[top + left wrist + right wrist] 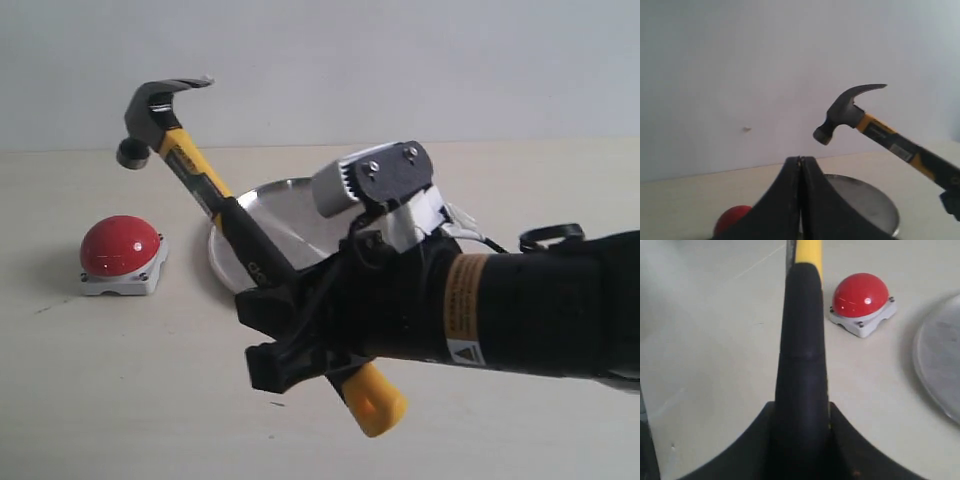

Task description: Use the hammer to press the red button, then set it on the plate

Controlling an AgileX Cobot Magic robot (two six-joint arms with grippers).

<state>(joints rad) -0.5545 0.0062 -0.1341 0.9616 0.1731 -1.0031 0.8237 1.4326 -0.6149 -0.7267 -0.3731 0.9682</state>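
- R gripper (297,322) clamps black-yellow claw hammer (213,192) at handle; you hold firm.
- Lower steel head (150,112) squarely onto glossy red dome button (120,245).
- L gripper (800,167): fingers together, empty; keep clear.

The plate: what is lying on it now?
The visible part of the plate is bare shiny metal, nothing on it. Its near side is covered by the raised hammer, the right gripper and its arm, so it cannot be checked.

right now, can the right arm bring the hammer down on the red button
Probably yes. The right end effector grips the hammer by its handle, with the head up in the air near the red button, and nothing shows in the gap between them.
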